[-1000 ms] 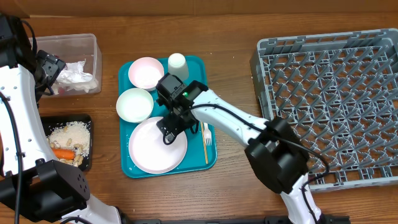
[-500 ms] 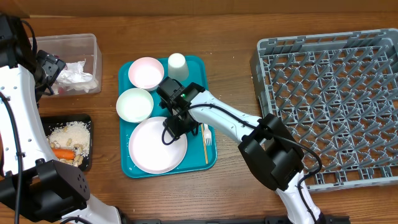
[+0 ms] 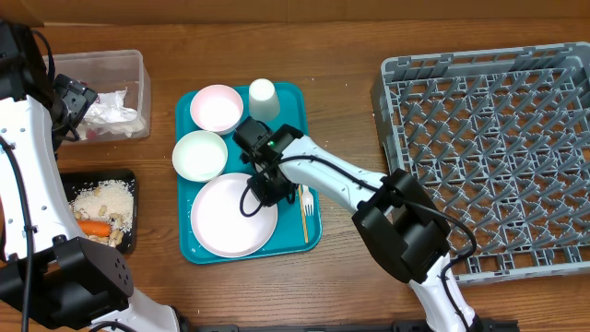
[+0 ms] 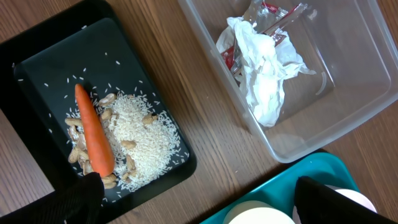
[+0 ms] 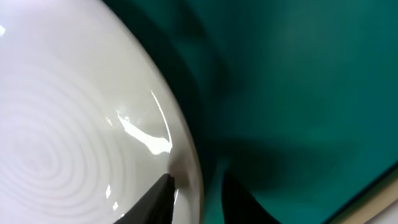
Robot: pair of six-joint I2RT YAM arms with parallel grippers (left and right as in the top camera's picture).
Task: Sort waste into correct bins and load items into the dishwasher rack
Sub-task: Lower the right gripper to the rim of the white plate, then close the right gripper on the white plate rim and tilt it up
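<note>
The white plate (image 3: 229, 219) (image 5: 68, 118) lies on the teal tray (image 3: 293, 103) beside two bowls (image 3: 217, 108) (image 3: 199, 155), a cup (image 3: 263, 95) and a fork (image 3: 306, 207). My right gripper (image 3: 264, 188) (image 5: 196, 186) straddles the plate's right rim with narrowed jaws. The inner finger (image 5: 155, 199) touches the rim; the outer finger (image 5: 239, 199) stands slightly off it. My left gripper (image 4: 199, 202) hangs wide open and empty between the clear tub (image 3: 131, 63) (image 4: 348, 124) holding napkins (image 4: 264, 68) and the black tray (image 3: 132, 207) (image 4: 37, 68) holding a carrot (image 4: 93, 130).
The grey dishwasher rack (image 3: 489, 148) fills the right side of the table, with bare wood between it and the teal tray. A red-and-white wrapper (image 4: 273, 12) lies in the tub. Rice and nuts lie on the black tray.
My right gripper has slid a little down onto the plate's rim and its jaws have closed in from wide to narrow. The left arm has not moved.
</note>
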